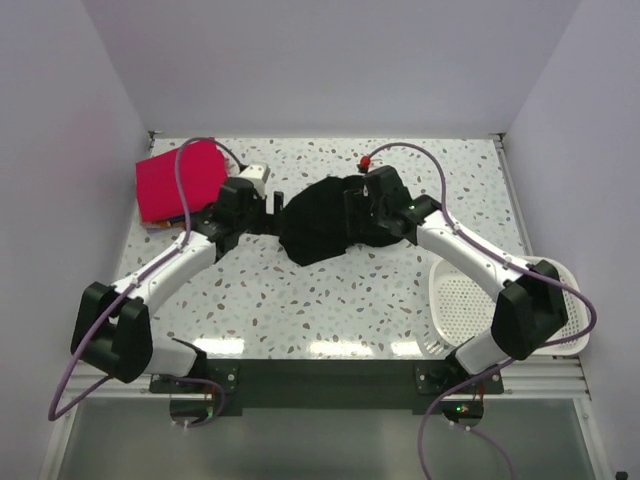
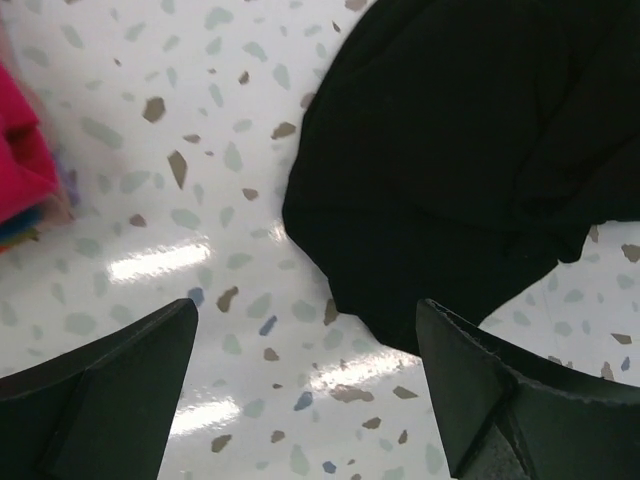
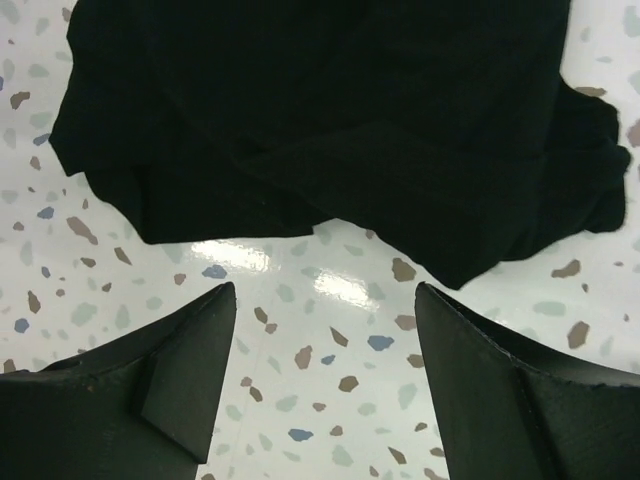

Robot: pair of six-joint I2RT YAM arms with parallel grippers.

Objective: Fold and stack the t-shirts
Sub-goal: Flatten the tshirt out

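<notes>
Basket (image 1: 450,300) of white mesh sits at the near right of the speckled table (image 1: 330,300), its right half hidden under the right arm's elbow. Farther in, the left gripper (image 2: 307,308) is released, fingers spread wide over bare table with nothing between them. The right gripper (image 3: 324,290) is likewise spread and empty. The black t-shirt (image 1: 320,225) lies crumpled mid-table between the two wrists, its edge just beyond both sets of fingertips. From above, the right wrist covers the cloth's right side. At the far left lies the pinkish-red folded t-shirt (image 1: 180,180), with coloured edges showing beneath it and the left arm's cable crossing over it. A small red thing (image 1: 365,160), too small to identify, sits behind the right wrist.
</notes>
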